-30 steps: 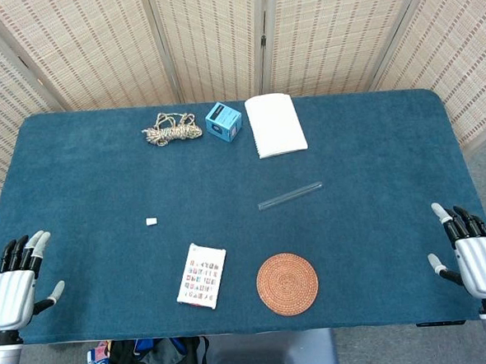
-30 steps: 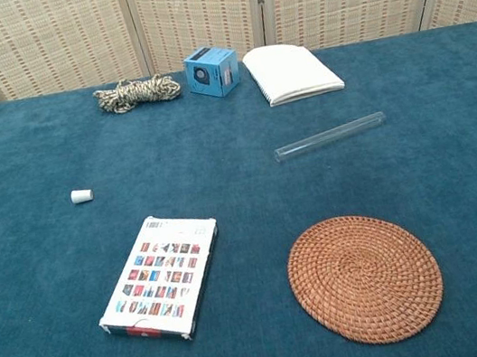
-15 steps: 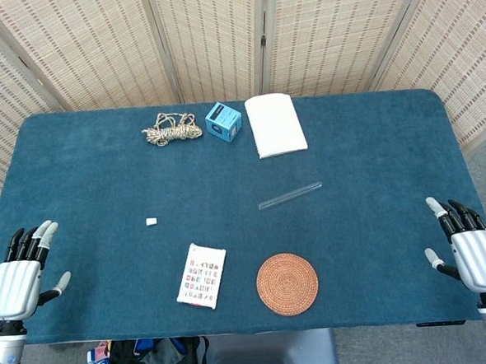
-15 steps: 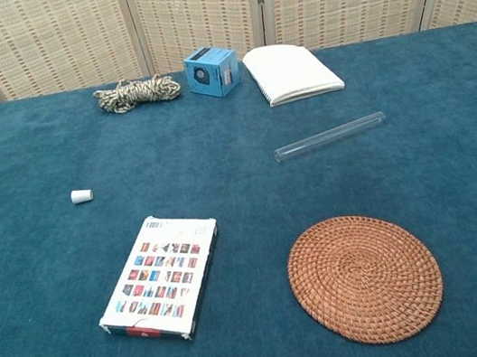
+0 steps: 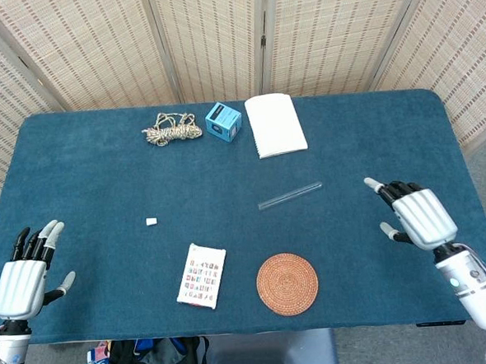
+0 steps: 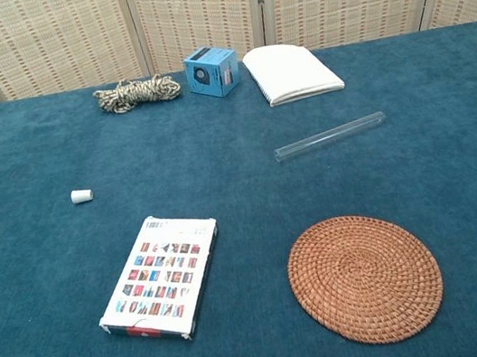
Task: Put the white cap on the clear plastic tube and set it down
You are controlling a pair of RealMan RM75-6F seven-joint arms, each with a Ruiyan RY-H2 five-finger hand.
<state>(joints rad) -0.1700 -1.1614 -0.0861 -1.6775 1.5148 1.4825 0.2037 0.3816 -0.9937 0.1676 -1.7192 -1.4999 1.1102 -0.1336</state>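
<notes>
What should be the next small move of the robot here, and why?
Probably the right hand should reach on toward the clear plastic tube. It is open and the nearer hand; the tube lies bare on the table, uncapped, with the white cap far off toward the left hand.

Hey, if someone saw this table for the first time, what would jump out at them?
Probably the round woven mat near the front edge, with the picture-covered card box to its left. Then the clear tube lying mid-table, its white cap well off to the left, and the right hand open over the cloth.
</notes>
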